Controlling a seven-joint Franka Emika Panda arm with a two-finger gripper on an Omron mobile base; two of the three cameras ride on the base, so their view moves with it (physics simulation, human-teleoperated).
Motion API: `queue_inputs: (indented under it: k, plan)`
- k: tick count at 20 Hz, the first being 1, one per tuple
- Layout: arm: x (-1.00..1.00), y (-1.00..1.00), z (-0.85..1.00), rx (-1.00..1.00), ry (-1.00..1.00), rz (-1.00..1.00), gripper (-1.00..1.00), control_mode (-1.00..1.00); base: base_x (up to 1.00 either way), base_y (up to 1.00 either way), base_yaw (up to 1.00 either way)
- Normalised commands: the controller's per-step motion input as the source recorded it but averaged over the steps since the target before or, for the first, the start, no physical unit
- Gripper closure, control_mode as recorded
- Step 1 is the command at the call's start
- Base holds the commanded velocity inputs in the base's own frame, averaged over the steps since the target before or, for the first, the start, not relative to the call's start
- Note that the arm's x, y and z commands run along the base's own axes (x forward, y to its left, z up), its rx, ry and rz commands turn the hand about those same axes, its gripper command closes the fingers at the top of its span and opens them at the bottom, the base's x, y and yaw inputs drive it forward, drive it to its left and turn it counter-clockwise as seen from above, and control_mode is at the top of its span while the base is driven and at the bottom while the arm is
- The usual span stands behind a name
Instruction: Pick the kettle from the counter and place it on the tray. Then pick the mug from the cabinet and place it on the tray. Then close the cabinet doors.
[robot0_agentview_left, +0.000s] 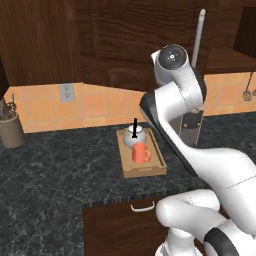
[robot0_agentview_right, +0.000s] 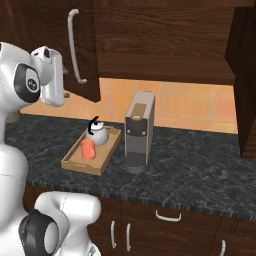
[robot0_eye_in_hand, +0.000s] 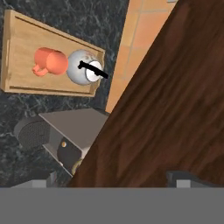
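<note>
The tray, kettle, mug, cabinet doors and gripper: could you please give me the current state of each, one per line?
kettle: upright on the tray, at its back end.
mug: upright on the tray, right beside the kettle.
tray: flat on the counter, holding both.
cabinet doors: open, not yet closed.
gripper: open, empty, raised up by a door panel.

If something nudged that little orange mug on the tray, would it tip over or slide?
Probably slide rather than tip: the mug looks squat and stands upright on the flat tray. The low rim would likely stop it. The kettle close behind might block it too.
</note>
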Motion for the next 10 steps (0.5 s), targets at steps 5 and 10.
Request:
queue_inputs:
  k: [5, 10]
  plan:
    - [0.62, -0.62, 0.00, 0.03, 0.00, 0.00, -1.00, -1.00, 0.00, 0.00, 0.00]
    - [0.66, -0.35, 0.00, 0.07, 0.01, 0.00, -1.00, -1.00, 0.00, 0.00, 0.00]
